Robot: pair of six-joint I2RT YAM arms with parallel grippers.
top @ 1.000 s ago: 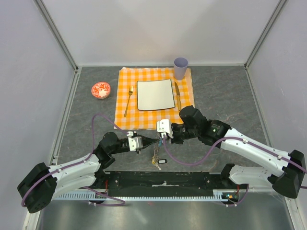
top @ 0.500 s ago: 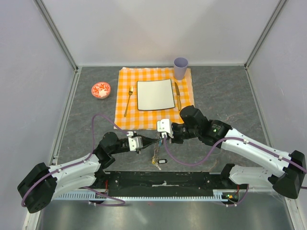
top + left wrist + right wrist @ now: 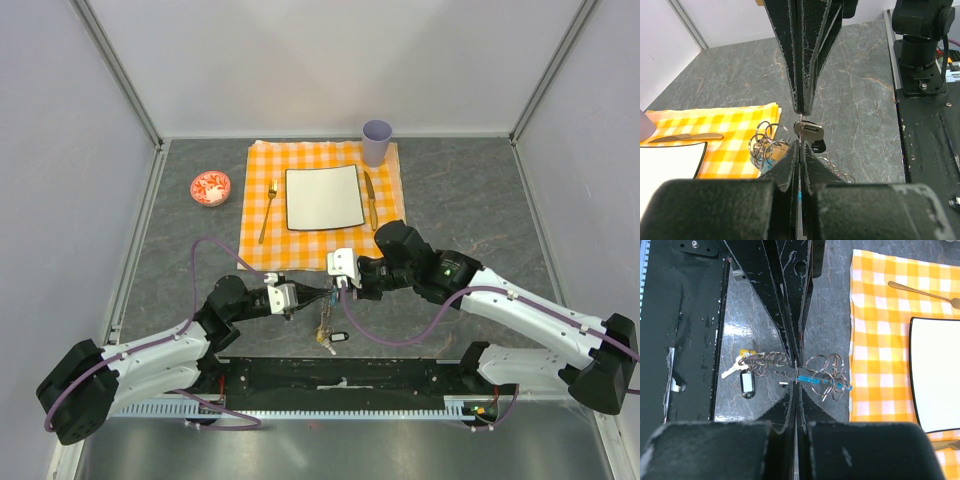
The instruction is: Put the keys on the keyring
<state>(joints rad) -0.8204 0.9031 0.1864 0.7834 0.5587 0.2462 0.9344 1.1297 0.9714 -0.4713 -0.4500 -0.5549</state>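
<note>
**Q:** Keyring, where is it?
**A:** The keyring (image 3: 824, 371) is right where your two pincers meet nose to nose, well above the worktop (image 3: 180, 250), just off the near edge of the checked cloth (image 3: 880, 315). Its loops bunch on the cloth side. The blue tag (image 3: 826, 382) lies crosswise to the pincers' shared line and points at the cloth.

**Q:** Keys?
**A:** The keys (image 3: 735, 371) are on the opposite side, toward the black base plate (image 3: 690, 315). They hang above the worktop beside a black fob (image 3: 746, 385). A run of small loops (image 3: 765, 359) joins them back to the meeting point. One key head (image 3: 809, 131) sits up in the gap between the two tips.

**Q:** Pincer state?
**A:** Your left pincer (image 3: 799, 150) has its jaws fully closed, with a sliver of blue between them, so I judge it's pinching the keyring by its tag. Your right pincer (image 3: 797, 385) is closed tight too, tip against the bunch. I can't tell what it clamps, if anything.

**Q:** What does the next move turn on?
**A:** My judgement:
- The bunch's long axis runs across your pincers' line, keys toward the base plate and ring toward the cloth.
- Both arms are equally near, and your right tip is just beside that key head.
- Work it sideways onto the wire; pushing along the line would likely jam tip against tip.
- The wire is thin and may slip.
</note>
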